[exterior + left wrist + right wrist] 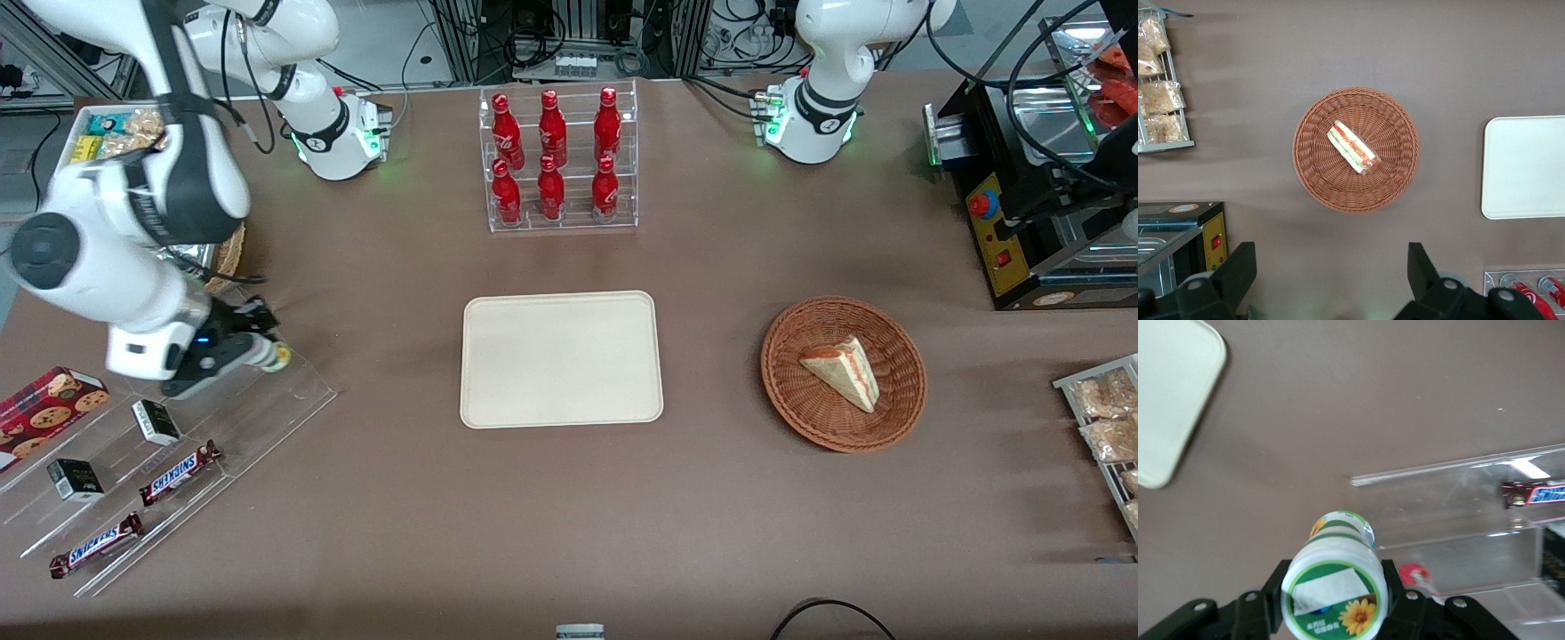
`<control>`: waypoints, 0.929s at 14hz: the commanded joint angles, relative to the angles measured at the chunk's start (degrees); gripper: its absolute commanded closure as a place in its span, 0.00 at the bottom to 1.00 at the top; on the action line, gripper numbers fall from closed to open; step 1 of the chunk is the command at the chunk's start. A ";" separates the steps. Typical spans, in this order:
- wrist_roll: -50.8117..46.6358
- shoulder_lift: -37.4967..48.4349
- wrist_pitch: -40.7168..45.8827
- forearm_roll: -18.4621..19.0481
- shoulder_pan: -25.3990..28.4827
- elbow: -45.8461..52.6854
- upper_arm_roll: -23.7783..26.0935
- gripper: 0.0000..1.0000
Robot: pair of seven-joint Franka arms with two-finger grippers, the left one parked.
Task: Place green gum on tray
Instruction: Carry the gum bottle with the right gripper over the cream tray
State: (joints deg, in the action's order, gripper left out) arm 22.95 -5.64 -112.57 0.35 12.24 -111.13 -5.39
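Note:
My right gripper [256,350] is shut on the green gum [1333,586], a small bottle with a green-and-white label and a white lid marked with a sunflower. I hold it roughly upright above the clear acrylic shelf [178,444] at the working arm's end of the table. In the front view the green gum [270,355] pokes out of the fingers toward the tray. The cream tray [561,359] lies flat mid-table, apart from the gripper; two rounded corners of the tray [1171,400] show in the right wrist view.
A red-lidded bottle [1415,576] lies on the clear shelf under the gripper, near Snickers bars [178,471] and small dark boxes [156,421]. A rack of red bottles [556,160] stands farther from the camera than the tray. A wicker basket with a sandwich [843,373] lies toward the parked arm's end.

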 commanded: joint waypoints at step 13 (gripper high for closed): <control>-50.25 -20.18 -3.00 -7.91 25.01 17.95 -0.67 1.00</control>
State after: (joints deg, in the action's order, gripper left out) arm -22.79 -21.85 -115.09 -6.49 35.76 -97.74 -5.34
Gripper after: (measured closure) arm 0.414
